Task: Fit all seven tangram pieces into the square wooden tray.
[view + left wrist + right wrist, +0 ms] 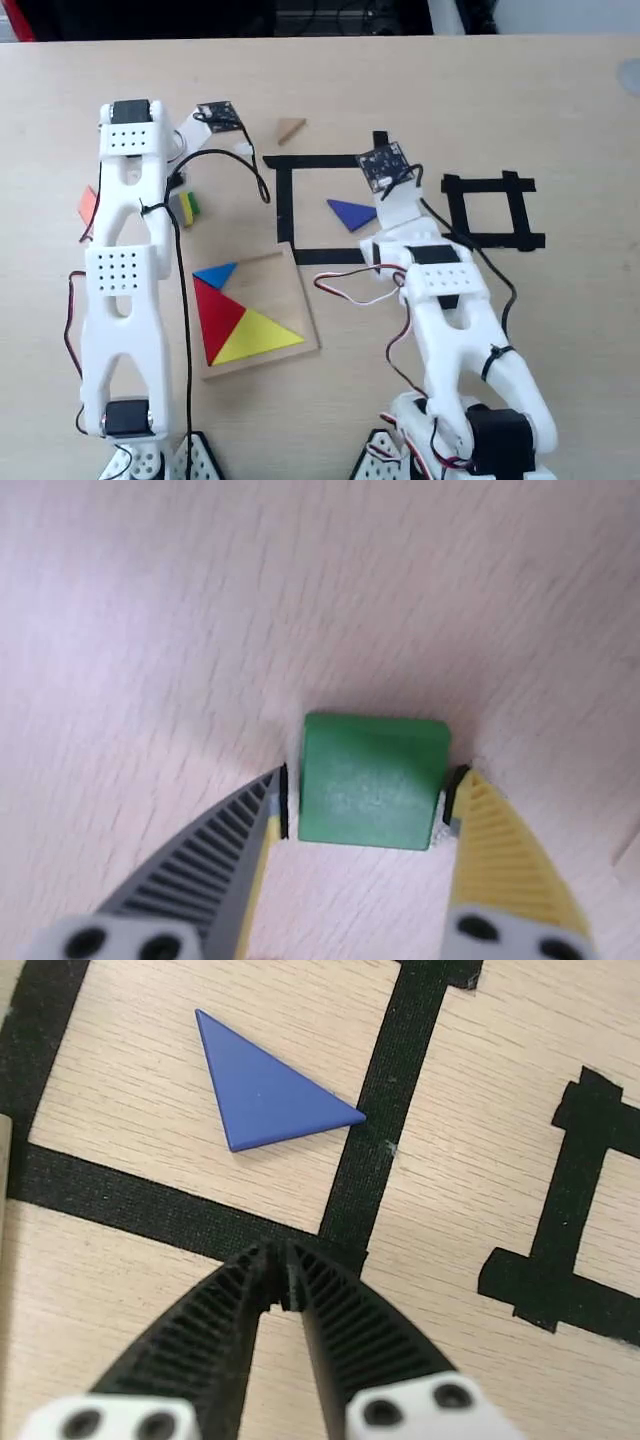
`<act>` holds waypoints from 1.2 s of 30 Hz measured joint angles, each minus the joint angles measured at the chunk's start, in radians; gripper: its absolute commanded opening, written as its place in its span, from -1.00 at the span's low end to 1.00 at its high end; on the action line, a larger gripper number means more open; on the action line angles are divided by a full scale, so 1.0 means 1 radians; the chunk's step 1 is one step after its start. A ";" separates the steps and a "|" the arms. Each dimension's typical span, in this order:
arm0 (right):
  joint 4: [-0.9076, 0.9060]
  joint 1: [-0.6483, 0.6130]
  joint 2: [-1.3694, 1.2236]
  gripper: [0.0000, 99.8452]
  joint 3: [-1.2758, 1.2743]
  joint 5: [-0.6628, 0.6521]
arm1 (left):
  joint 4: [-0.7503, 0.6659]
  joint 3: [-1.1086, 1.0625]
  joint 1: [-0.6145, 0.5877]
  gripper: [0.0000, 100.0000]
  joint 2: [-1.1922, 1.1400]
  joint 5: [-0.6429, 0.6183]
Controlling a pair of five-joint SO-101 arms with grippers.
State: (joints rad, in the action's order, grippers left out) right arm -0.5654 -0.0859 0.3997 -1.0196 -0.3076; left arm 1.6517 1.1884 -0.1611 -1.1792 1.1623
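On the bench left of the wooden tray [278, 285], the left gripper [366, 805] is clamping its fingers on both sides of the green piece [372, 780]; its wrist view is showing this plainly, the high view barely. The right gripper [281, 1265], fingers pressed together, is sitting over black tape [385, 1110] near the dark blue triangle [262, 1095]. From above, a red triangle [218, 315], yellow triangle [262, 336] and light blue triangle [214, 273] are lying in the tray.

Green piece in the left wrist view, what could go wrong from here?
1. The left gripper pinches the green piece by its fingertips only, so it might twist or slip when lifted.
2. The tray already holds three triangles, so setting the piece down carelessly could knock them askew.
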 measured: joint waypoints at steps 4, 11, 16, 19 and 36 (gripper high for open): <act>0.000 0.000 0.000 -0.98 0.000 0.000 | 0.000 0.000 0.000 -0.47 0.000 0.000; 0.000 0.000 0.000 -0.98 0.000 0.000 | 0.000 0.012 0.005 -0.47 -0.015 0.037; 0.000 0.000 0.000 -0.98 0.000 0.000 | 0.014 0.011 0.008 -0.47 -0.032 0.060; 0.000 0.000 0.000 -0.98 0.000 0.000 | 0.017 0.020 0.008 -0.55 -0.037 0.061; 0.000 0.000 0.000 -0.98 0.000 0.000 | 0.046 0.021 0.017 -0.83 -0.043 0.063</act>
State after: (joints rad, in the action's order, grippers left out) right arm -0.5654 -0.0859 0.3997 -1.0196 -0.3076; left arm 1.6978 1.2098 -0.1442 -1.2221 1.2252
